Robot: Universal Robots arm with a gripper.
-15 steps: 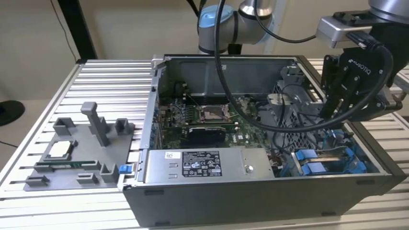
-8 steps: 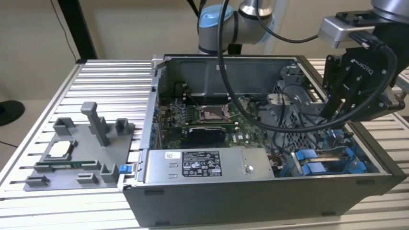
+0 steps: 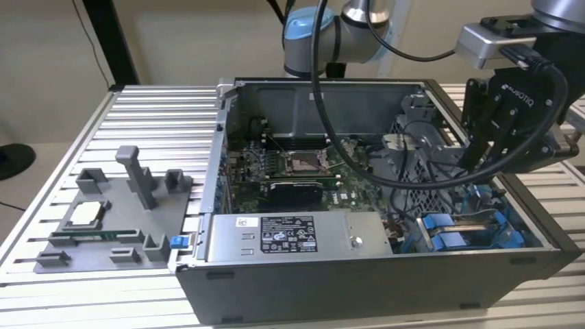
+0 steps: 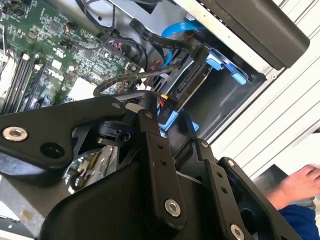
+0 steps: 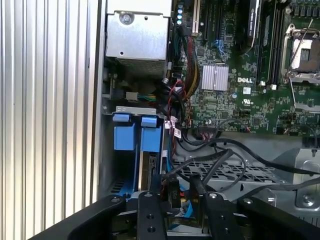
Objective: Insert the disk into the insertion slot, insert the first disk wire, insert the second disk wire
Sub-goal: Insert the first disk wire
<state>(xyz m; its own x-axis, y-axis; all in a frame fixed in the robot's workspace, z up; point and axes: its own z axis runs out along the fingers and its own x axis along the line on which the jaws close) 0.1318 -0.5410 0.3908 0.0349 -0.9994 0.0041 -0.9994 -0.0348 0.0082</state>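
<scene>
First wrist view: my open claw (image 5: 178,196) has one black wire connector (image 5: 171,191) between its fingers, beside two blue carrier tabs (image 5: 124,137). Exterior view: one black-and-white label (image 3: 288,235) on the power-supply box (image 3: 361,236).

In the exterior view the arm (image 3: 340,27) comes in from one o'clock; its tool (image 3: 473,161) hangs tips-down at three o'clock.

In the case (image 3: 366,291), the motherboard (image 3: 292,179) lies on the floor, the power supply (image 3: 292,236) along the near wall, the disk (image 3: 451,240) in the near corner at the exterior view's right.
</scene>
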